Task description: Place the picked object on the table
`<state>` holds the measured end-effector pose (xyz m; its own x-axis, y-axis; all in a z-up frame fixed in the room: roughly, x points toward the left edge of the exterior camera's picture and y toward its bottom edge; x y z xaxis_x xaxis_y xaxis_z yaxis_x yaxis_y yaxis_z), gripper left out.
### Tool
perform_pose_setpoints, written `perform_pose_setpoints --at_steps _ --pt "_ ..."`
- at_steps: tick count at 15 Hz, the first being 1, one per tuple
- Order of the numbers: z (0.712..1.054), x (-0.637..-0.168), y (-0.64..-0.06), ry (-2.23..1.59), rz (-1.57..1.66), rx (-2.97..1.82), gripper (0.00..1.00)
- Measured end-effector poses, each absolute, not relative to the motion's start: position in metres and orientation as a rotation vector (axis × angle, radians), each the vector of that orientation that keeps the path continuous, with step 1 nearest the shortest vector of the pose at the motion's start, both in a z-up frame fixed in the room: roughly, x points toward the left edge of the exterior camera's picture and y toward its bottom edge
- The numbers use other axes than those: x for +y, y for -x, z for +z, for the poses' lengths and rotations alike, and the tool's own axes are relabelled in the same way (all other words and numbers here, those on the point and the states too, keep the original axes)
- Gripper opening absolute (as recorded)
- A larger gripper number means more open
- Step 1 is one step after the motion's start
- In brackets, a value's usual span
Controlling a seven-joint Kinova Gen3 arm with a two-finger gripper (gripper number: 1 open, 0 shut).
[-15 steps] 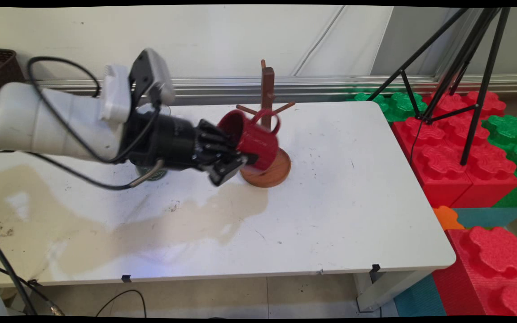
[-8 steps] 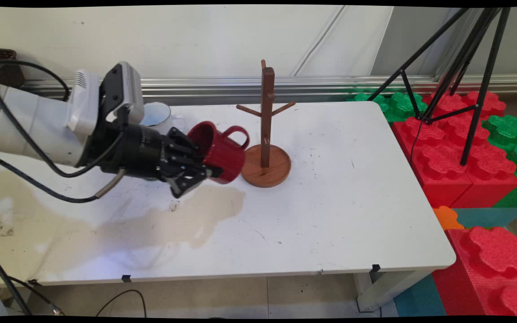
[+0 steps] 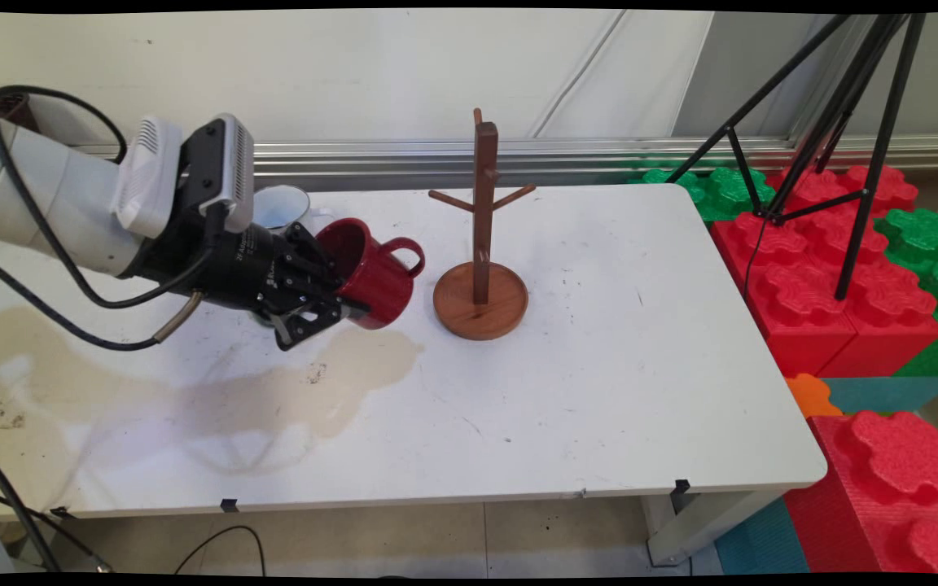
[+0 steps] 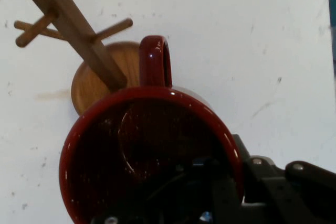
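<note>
**Red mug held on its side, left of the wooden mug tree**

Where the arm reaches in from the left of the main view, its black two-finger gripper (image 3: pixel 337 308) is clamped on the rim of a glossy dark-red ceramic mug (image 3: pixel 375 277), one finger inside the cup and the other against its outer wall. The mug is held clear of the white table (image 3: pixel 599 366), tipped on its side so that its open mouth faces back toward the hand and its base points to the right. Its loop handle (image 3: pixel 409 253) sticks up on the top side.

In the hand view the mug's mouth (image 4: pixel 149 153) fills the lower half of the picture, the handle (image 4: pixel 155 61) rising from its upper edge, and the inside looks empty.

Just to the right of the mug, apart from it, stands a brown wooden mug tree (image 3: pixel 483 236) with a round base, an upright square post and short pegs angled upward; no cup hangs on it. Behind the gripper, partly hidden by the hand's camera housing, stands a white enamel mug (image 3: pixel 283 206). A pale brownish shadow of the arm and mug spreads over the table below and to the left of the gripper.
</note>
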<state>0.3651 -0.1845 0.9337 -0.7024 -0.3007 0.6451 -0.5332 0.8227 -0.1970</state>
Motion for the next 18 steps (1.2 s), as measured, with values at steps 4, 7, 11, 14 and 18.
perform_pose_setpoints --at_steps 4,7,11,14,18 --pt "0.927 -0.191 -0.373 -0.576 0.489 -2.501 0.0" --pt "0.918 -0.19 -0.377 -0.559 0.468 -2.584 0.0" --pt "0.906 -0.188 -0.379 -0.545 0.44 -2.667 0.0" --pt "0.895 -0.188 -0.377 -0.518 0.405 -2.726 0.0" --pt "0.882 -0.196 -0.371 -0.52 0.364 -2.778 0.0"
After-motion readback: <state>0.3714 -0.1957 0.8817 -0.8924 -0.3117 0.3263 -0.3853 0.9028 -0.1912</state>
